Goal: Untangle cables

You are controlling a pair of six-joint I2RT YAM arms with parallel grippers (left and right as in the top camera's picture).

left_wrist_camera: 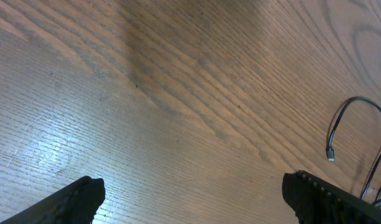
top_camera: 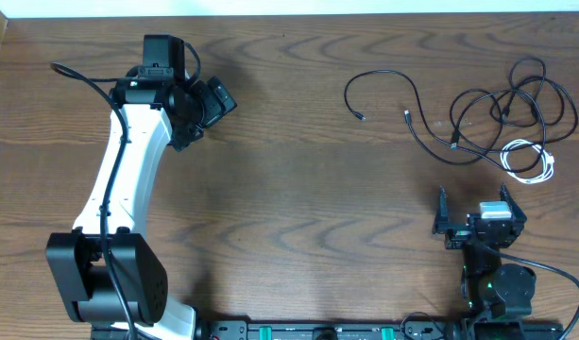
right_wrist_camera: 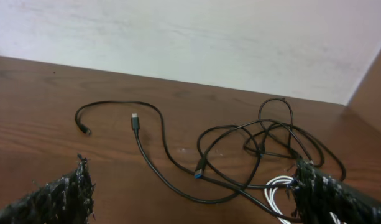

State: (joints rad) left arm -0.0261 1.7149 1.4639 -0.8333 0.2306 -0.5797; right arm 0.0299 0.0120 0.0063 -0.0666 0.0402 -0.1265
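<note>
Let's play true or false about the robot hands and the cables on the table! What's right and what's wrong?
1. The left hand and the right hand are both open and empty. True.
2. The white cable lies by the left hand. False: it lies near the right hand, next to the black cables.
3. The black cables loop over one another. True.
4. The right hand grips a black cable. False: it is apart from them, holding nothing.

No readable text or labels anywhere.
</note>
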